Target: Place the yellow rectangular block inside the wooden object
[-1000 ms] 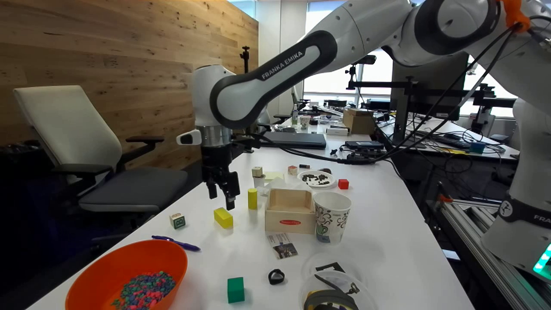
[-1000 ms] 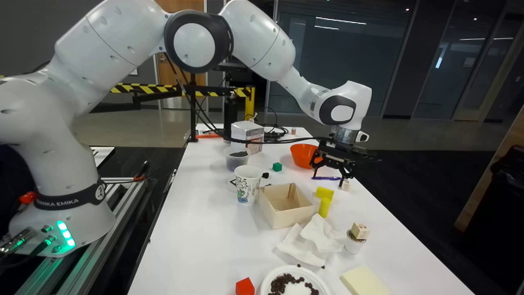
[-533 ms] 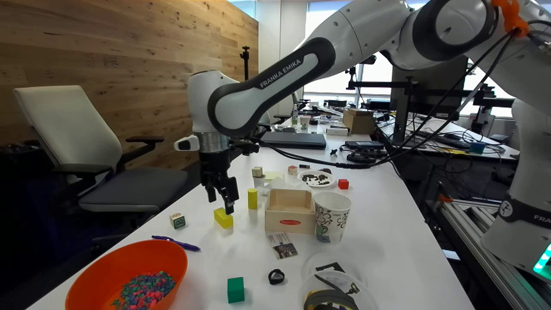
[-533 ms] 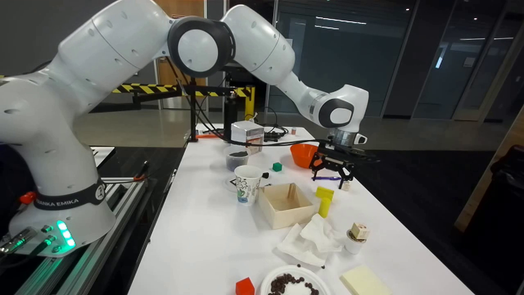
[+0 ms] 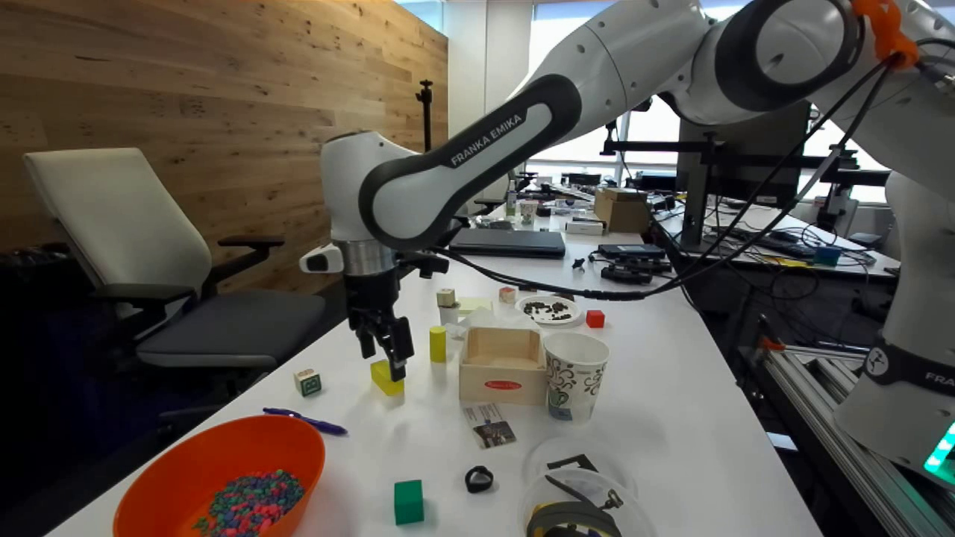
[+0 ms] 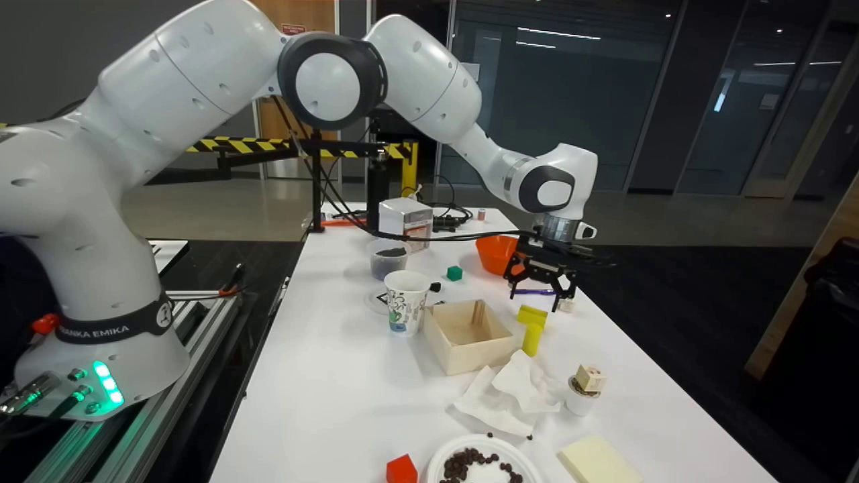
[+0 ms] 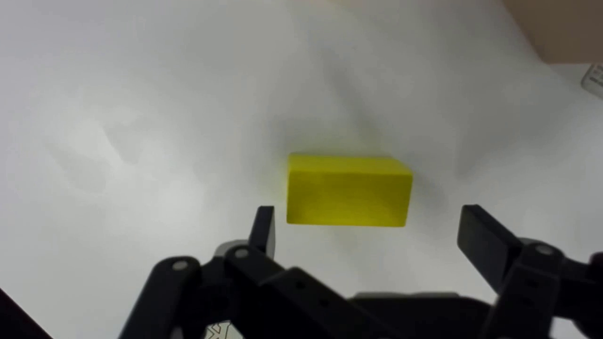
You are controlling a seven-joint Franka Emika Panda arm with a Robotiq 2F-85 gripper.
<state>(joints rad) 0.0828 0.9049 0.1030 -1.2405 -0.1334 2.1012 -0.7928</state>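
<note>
The yellow rectangular block (image 5: pixel 383 379) lies on its side on the white table in both exterior views (image 6: pixel 532 316). In the wrist view the block (image 7: pixel 347 197) sits just ahead of the fingertips, nearer the left finger. My gripper (image 7: pixel 367 230) is open and empty, its fingers wider apart than the block is long. In an exterior view the gripper (image 5: pixel 383 359) hangs low over the block, and one fingertip hides part of it. The open-top wooden box (image 5: pixel 476 379) stands beside the block; it also shows in an exterior view (image 6: pixel 478 355) and at the wrist view's top right corner (image 7: pixel 570 33).
A yellow upright block (image 5: pixel 438 344) stands between the block and the wooden box. A paper cup (image 5: pixel 576 377) stands against the box. A lettered cube (image 5: pixel 307 382), a pen (image 5: pixel 306 421) and an orange bowl (image 5: pixel 168 477) lie around the gripper. A crumpled napkin (image 6: pixel 517 396) lies behind the box.
My gripper has come down, its fingertip now covering part of the yellow block in an exterior view. It has also shifted slightly toward the block. The fingers stay open and the objects have not moved.
</note>
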